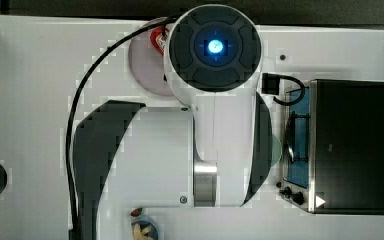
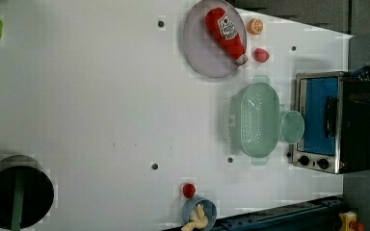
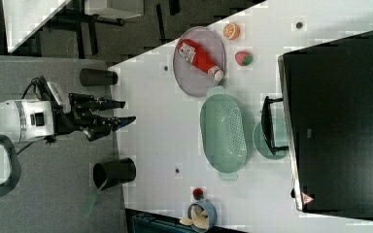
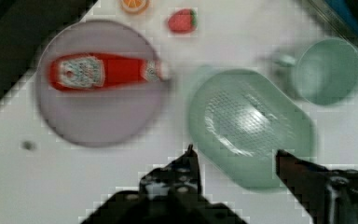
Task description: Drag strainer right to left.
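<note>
Above the table [image 2: 101,96], my end effector [image 4: 235,154] hangs open, empty; I judge the strainer [image 4: 251,126] light, stiff, slippery — hook its rim.

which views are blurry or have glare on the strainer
Wrist view: soft focus throughout, with a bright sheen on the strainer bottom. Left view: strainer evenly lit, holes readable, faint shadow on its left. Right view: strainer clear, no glare.
</note>
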Robot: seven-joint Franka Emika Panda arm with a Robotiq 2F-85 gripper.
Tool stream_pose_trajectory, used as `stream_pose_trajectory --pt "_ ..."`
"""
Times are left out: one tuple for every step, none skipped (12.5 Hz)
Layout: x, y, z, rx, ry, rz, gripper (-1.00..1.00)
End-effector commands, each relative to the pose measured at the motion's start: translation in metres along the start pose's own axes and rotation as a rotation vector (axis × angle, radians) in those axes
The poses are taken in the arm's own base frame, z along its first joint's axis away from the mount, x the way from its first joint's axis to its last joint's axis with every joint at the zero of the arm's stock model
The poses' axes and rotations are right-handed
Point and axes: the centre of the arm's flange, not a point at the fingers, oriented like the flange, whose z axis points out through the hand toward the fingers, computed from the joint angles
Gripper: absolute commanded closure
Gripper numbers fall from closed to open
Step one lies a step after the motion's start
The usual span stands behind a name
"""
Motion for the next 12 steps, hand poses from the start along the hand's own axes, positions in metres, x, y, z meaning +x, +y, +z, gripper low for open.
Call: stream_pose_trajectory --pt "-0.055 0.15 -0.076 0.01 -0.014 0.092 -0.6" --pt "-0.055 0.15 -0.076 0.009 -0.015 0.092 -0.82" --pt "-0.055 0.148 -0.074 0.006 -0.016 0.09 -0.99" --pt "-0.055 0.145 -0.07 0.0 -0.021 0.086 -1.0" --pt "-0.055 0.139 -0.06 -0.018 -0.035 0.079 -1.0" --pt "-0.055 0.132 -0.046 -0.045 -0.055 0.069 -1.0" --pt "-0.054 0.124 -0.027 -0.074 -0.076 0.068 -1.0" --pt "-0.052 0.115 -0.006 -0.095 -0.088 0.081 -1.0" --pt "-0.049 0.104 0.016 -0.109 -0.092 0.113 -1.0" --pt "-0.046 0.094 0.039 -0.117 -0.089 0.157 -1.0" --pt "-0.043 0.084 0.064 -0.122 -0.084 0.204 -1.0" --pt "-0.041 0.073 0.087 -0.121 -0.076 0.25 -1.0"
